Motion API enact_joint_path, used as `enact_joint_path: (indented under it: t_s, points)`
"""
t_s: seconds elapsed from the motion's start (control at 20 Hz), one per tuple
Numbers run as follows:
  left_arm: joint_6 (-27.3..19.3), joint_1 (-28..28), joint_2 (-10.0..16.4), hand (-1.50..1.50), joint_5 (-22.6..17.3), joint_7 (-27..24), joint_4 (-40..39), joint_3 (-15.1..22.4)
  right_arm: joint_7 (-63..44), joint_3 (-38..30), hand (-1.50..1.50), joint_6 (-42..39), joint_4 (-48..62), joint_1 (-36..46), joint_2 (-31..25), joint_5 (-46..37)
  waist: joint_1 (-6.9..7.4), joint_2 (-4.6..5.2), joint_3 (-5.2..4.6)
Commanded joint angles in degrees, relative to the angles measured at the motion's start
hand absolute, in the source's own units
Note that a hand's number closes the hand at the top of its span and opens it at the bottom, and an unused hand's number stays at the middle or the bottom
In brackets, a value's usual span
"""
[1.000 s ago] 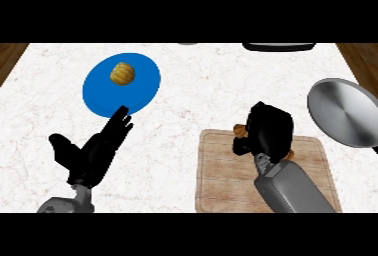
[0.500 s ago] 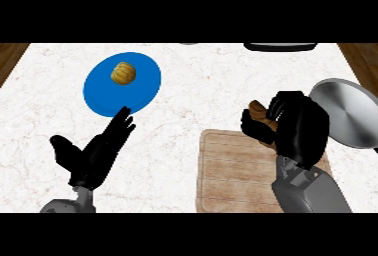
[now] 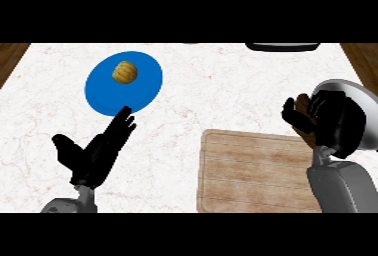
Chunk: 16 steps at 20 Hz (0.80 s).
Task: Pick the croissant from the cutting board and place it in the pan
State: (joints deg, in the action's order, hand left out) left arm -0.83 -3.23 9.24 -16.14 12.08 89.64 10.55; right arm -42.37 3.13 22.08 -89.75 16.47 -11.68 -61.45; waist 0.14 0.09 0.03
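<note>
On the bench: a white stone top with faint grey marbling; dark wood shows past its two far corners.
Board: a pale wooden rectangle with rounded corners and lengthwise grain, lying flat at the lower right.
Pan: round grey metal with a bright rim and a smooth, duller inside, at the right edge just beyond the board's far right corner.
Right robot hand: black, with fingers and thumb curled round the croissant, raised in front of the pan's left rim; its grey forearm comes up from the lower edge across the board's right side.
Croissant: a brown, crusty sliver between thumb and fingers, mostly hidden by the grip; it is off the board and by the pan's left rim.
Left robot hand: black and open, resting at the lower left with fingers straight and close together, the tips overlapping the plate's near rim in this view.
Plate: a smooth, bright blue round, at the far left of centre.
Bun: golden-brown, rounded and ridged, on the plate's far half.
Far edge: a black rounded object, cut off by the view.
</note>
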Motion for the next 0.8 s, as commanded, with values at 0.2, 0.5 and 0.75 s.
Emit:
enact_joint_path:
  t_s: [0.2,0.5,0.75]
  points:
    - [1.5,-2.2,-0.8,0.00,0.8,-1.5,-3.4,-1.3,14.1,-9.7,1.50,13.8,19.8,4.9,-5.5,3.3,0.21,0.11,0.00]
    - [-0.5,-0.4,-3.0,0.00,3.0,-0.9,-0.6,1.6,21.5,-19.5,1.50,23.4,39.9,13.7,-12.3,8.2,1.30,0.46,0.10]
    - [1.1,-0.8,-1.4,0.00,0.9,0.3,0.1,-1.5,33.5,-23.8,1.50,26.0,48.2,16.4,-16.8,17.6,0.90,0.23,0.07]
